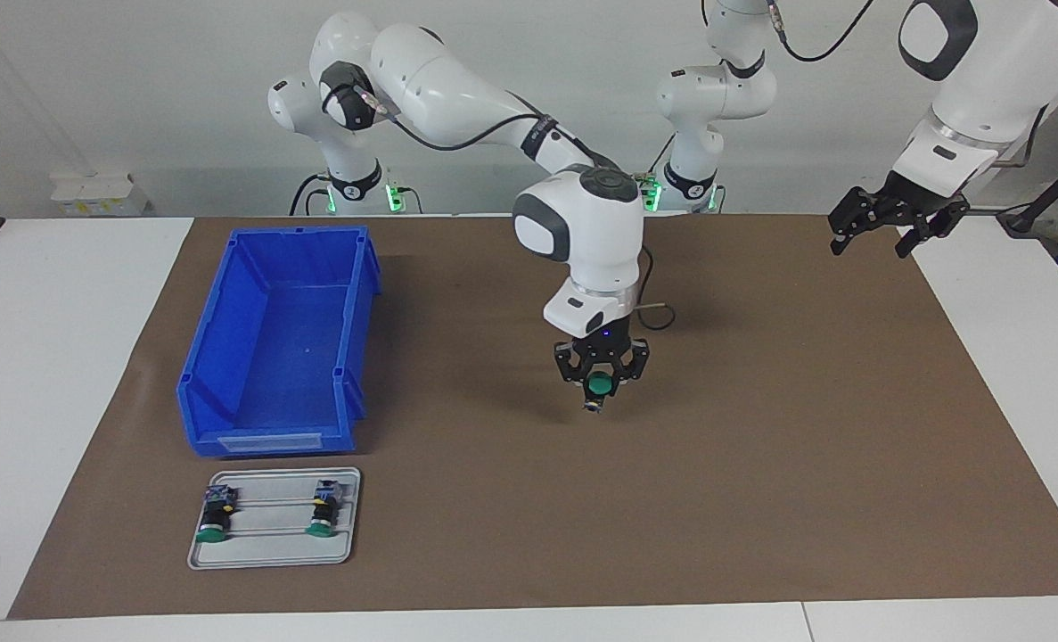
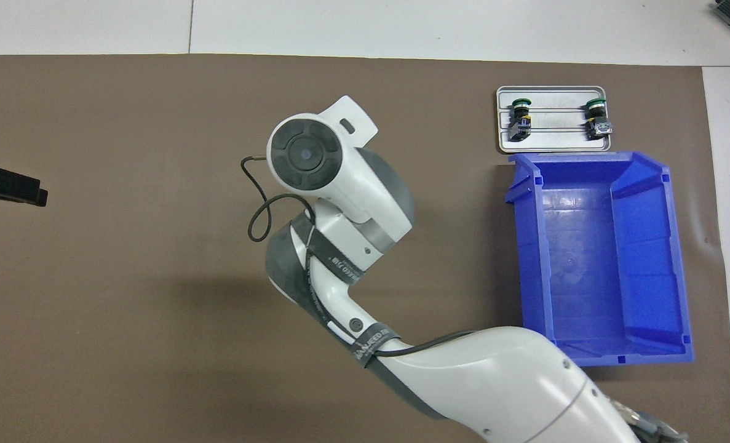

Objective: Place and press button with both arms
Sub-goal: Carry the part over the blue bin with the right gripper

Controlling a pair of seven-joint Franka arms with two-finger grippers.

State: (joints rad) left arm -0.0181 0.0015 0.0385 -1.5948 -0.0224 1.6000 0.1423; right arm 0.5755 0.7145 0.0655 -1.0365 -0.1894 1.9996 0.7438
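Right claw point(image 1: 600, 385) grips the button point(image 1: 597, 386) over the mat point(image 1: 760, 446) — left claw point(image 1: 894, 227) waits, released.

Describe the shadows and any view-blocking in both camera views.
Facing view: the right gripper, shut on the button, hangs over the mat with a soft shadow beneath; the blue bin shades the mat beside it. Overhead view: the right arm hides that gripper and button; the left gripper is cropped at the edge.

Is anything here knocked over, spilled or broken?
Nothing stands out. The right gripper holds a green button over the mat, two more lie in the grey tray, the blue bin stands upright, and the left gripper waits open.
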